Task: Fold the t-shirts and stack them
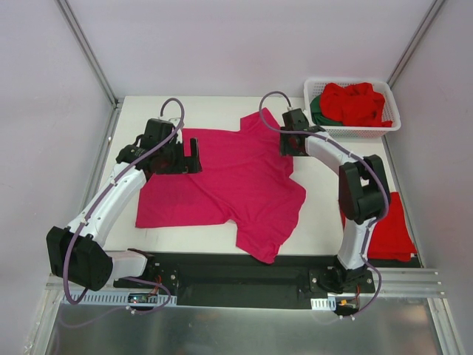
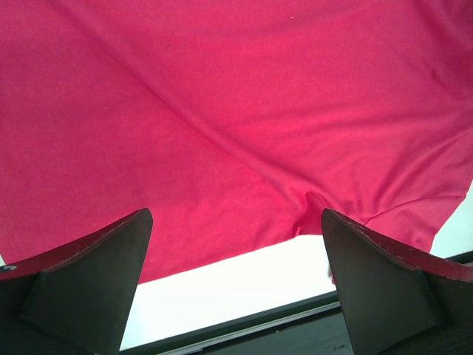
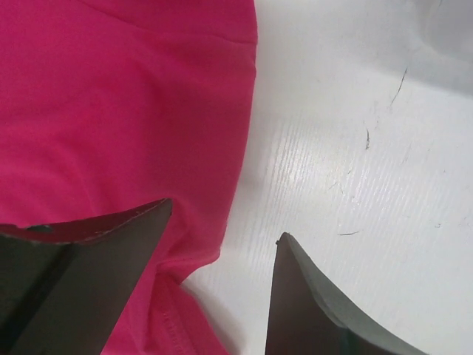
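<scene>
Widely parted left pincer (image 2: 235, 216) above t-shirt (image 2: 222, 103)

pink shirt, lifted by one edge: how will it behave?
Probably floppy: the pink shirt lies flat with soft creases, so it should drape. Pushed, it likely wrinkles rather than slides whole. Seems thin and light: its edge lies flush on the table.

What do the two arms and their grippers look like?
Both the left arm and right arm have white links between black joint housings, and a purplish-grey cable runs along each. The left gripper and right gripper end in dark wedge-shaped fingers with scuffed pale edges.
</scene>
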Controlling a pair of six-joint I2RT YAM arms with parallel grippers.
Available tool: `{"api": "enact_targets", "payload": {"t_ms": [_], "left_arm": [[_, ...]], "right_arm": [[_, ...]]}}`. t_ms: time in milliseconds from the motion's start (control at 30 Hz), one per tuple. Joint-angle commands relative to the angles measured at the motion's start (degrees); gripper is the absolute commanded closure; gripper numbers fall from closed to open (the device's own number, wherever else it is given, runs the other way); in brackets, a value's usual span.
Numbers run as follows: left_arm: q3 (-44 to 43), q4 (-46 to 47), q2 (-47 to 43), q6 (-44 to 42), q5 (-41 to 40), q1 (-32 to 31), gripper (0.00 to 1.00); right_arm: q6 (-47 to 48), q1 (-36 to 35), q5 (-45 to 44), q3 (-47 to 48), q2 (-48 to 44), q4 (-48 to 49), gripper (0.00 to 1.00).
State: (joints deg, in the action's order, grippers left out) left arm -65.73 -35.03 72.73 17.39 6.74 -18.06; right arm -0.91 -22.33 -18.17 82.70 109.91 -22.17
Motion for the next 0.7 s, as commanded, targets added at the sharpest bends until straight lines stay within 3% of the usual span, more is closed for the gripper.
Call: {"api": "enact_targets", "payload": {"t_ms": [0,67,333,533,667], "left_arm": [[-0.6,0.4,-0.8,-0.5,-0.7,-0.7,0.01],[-0.5,0.3,-0.8,-0.4,-0.7,-0.7,0.01],[-0.2,0.4,-1.0,-0.7,-1.1,-0.7,0.01],[-0.2,0.3,-0.9,-0.6,-1.5,-0.7,0.01],[0.0,0.3,-1.2,-0.7,-1.4,-0.7,0.01]], "right_arm": [[0.2,0.7,-1.6,1.9,2.6,-2.3,0.36],[0.2,0.7,-1.3,1.9,3.7,-2.3,0.37],[0.2,0.8,-0.8,1.9,5.1,-1.6,0.66],[0.3,1.1,-0.5,2.3,4.8,-1.6,0.97],[0.5,1.1,-3.0,2.8,4.1,-1.8,0.99]]}}
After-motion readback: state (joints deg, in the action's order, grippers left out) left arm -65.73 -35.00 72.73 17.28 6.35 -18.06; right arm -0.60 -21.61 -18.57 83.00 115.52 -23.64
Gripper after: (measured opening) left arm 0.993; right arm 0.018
